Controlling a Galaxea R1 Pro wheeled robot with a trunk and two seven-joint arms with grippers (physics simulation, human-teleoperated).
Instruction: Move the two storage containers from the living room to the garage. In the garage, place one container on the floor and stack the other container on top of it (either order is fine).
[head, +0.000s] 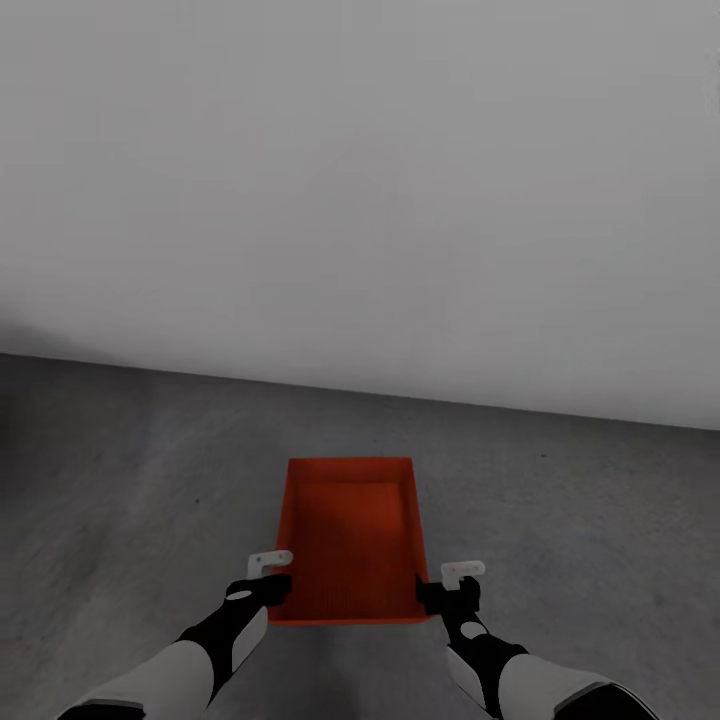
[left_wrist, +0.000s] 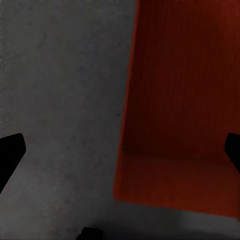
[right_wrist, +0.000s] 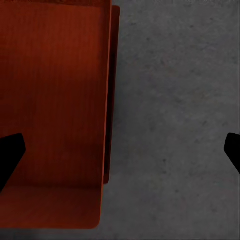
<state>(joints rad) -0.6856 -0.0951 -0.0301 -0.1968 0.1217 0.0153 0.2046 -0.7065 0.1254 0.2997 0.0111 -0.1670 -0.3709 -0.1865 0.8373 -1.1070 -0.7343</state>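
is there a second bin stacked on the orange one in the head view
No, the orange-red container sits alone on the grey concrete floor, its inside open and empty.

From my head camera, the storage container (head: 350, 535) hides its near corners behind the left gripper (head: 268, 590) and right gripper (head: 447, 597). On both wrist feeds the container's far end runs off frame, and I can't tell whether the fingertips (left_wrist: 11, 150) touch it.

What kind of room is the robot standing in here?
Probably a garage or a bare utility room. The floor is dark grey mottled concrete, the wall is plain white-grey with nothing on it, and the only item in sight is an orange-red storage container between the two grippers.
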